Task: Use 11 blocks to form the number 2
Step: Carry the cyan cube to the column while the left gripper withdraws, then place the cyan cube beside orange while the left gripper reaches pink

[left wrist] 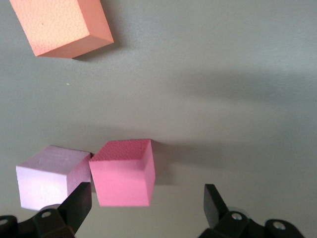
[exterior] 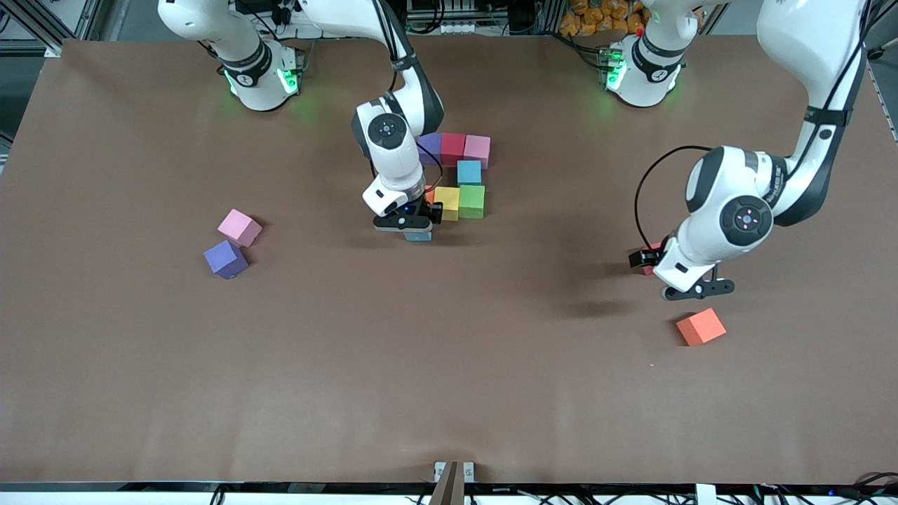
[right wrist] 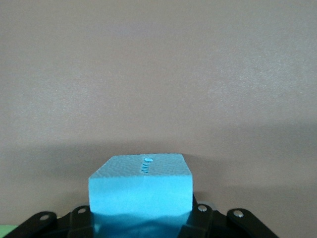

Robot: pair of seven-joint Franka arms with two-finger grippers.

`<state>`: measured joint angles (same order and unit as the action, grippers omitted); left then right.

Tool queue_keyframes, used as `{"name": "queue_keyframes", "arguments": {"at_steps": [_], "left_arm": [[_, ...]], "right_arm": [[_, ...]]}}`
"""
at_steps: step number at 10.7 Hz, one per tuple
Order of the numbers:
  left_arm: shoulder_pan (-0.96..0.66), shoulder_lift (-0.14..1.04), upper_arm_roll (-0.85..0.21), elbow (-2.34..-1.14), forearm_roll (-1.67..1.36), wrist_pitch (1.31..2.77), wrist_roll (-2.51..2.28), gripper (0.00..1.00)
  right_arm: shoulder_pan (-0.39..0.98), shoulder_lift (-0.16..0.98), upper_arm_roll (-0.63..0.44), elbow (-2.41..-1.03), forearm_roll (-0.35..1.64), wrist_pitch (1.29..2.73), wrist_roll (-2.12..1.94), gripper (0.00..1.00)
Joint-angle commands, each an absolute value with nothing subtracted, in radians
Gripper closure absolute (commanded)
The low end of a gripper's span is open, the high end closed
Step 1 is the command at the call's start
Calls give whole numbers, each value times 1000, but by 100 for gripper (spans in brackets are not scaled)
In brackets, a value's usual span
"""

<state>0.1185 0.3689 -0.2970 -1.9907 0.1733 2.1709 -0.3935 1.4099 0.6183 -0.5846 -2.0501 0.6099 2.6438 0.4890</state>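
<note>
We see brown tabletop (exterior: 491, 386), purple (exterior: 429, 146), red (exterior: 453, 147), pink (exterior: 477, 149) top row, blue blk (exterior: 468, 172), yellow (exterior: 447, 203) & green (exterior: 472, 200), loose pink (exterior: 239, 227), purple (exterior: 225, 259), orange (exterior: 700, 326), blue cube (right wrist: 140, 191) in black-fingered right gripper (right wrist: 141, 218).

A robotics lab: two Franka arms (exterior: 393, 151) bolted at a brown-covered table (exterior: 449, 393) (cable bundles along its edges).

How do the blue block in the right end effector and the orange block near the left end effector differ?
The blue block is gripped by the shut right end effector, beside the yellow block of the part-built figure; the orange block lies free on the table, untouched. The blue one sits square to that figure; the orange one lies turned. The open left end effector hovers over a red block. Both are foam cubes of equal size.
</note>
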Motion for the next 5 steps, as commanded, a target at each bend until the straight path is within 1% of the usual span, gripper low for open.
{"name": "queue_keyframes", "arguments": {"at_steps": [1,2,4,5], "left_arm": [[144,362,-296,-2029,123,2206,-370,0],[147,364,-296,-2052,104,2241,-370,0],[149,365,-279,-2068,103,2256,-370,0],[149,367,-276,-2074,103,2256,-370,0]], "right_arm": [[1431,634,-595,-2043,626,2649,509,89],[1433,635,-595,-2045,626,2649,514,89],[1439,644,-597,-2045,626,2652,514,89],[1439,644,-597,-2045,626,2649,514,81]]}}
